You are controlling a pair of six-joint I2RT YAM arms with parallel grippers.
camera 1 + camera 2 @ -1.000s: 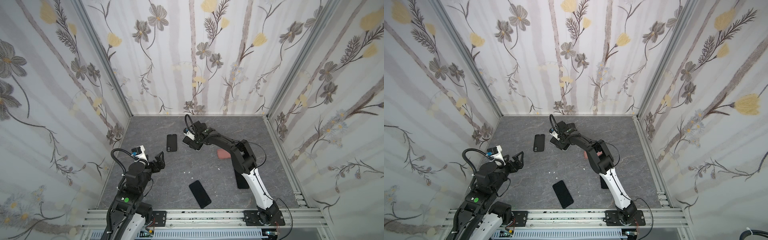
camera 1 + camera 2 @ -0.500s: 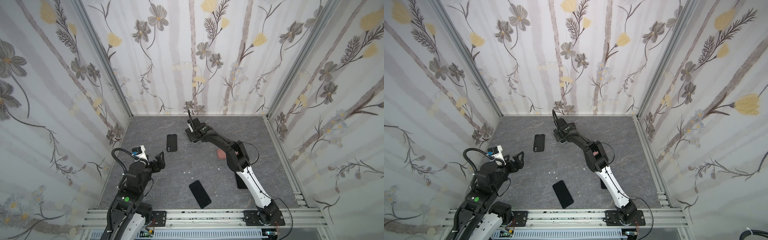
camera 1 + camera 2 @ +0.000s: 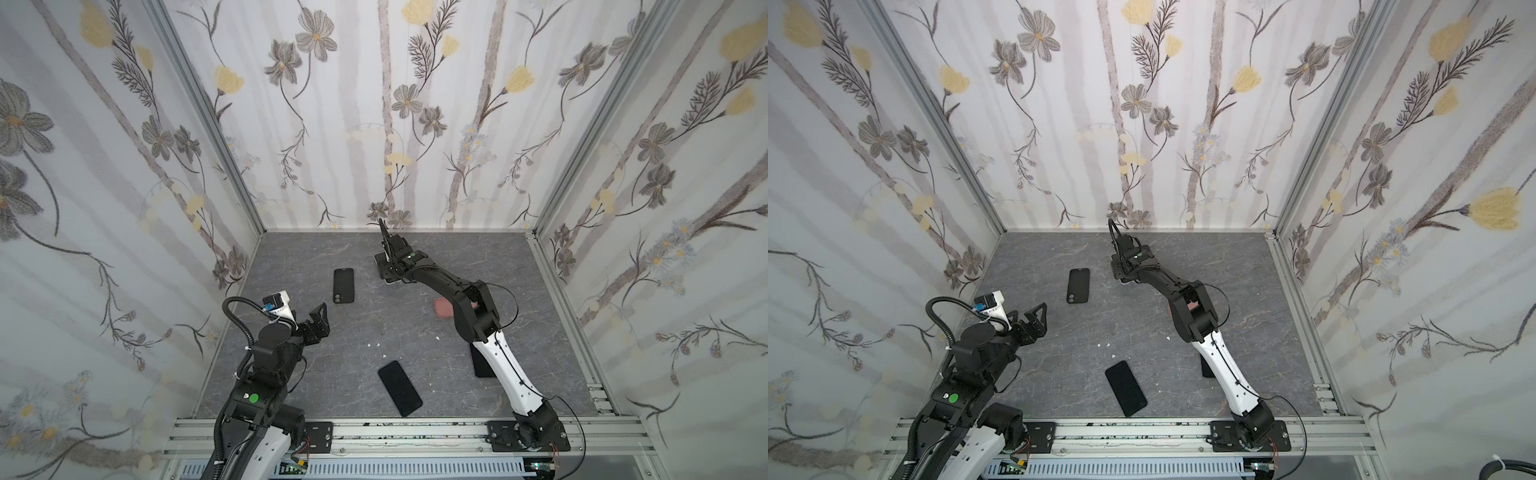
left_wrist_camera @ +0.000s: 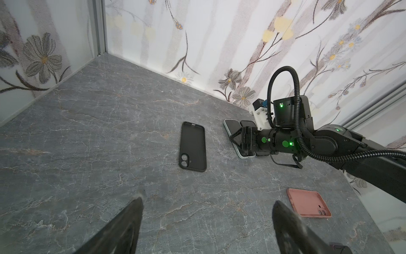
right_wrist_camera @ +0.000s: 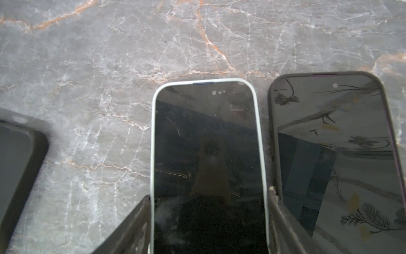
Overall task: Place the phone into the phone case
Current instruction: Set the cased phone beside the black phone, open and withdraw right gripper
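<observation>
A phone (image 5: 206,132) with a pale rim lies screen-up on the grey table, toward the back. My right gripper (image 5: 209,198) is shut on the phone, one finger against each long edge. The left wrist view shows the same phone (image 4: 231,126) under that gripper (image 4: 240,139). An empty black phone case (image 3: 343,285) (image 3: 1078,285) (image 4: 193,147) lies flat just left of it, and its corner shows in the right wrist view (image 5: 19,162). Near the front left, my left gripper (image 3: 318,322) (image 3: 1036,320) (image 4: 206,198) hangs open and empty.
A second phone in a dark case (image 5: 336,154) lies right beside the held one. A pink case (image 3: 444,308) (image 4: 308,202) lies under the right arm. A black phone (image 3: 400,387) (image 3: 1126,388) rests near the front edge. Another dark slab (image 3: 481,365) is partly hidden by the right arm.
The right arm has stretched and its gripper has shifted slightly toward the back wall, the wrist turning over the phone. The left arm has not moved.
</observation>
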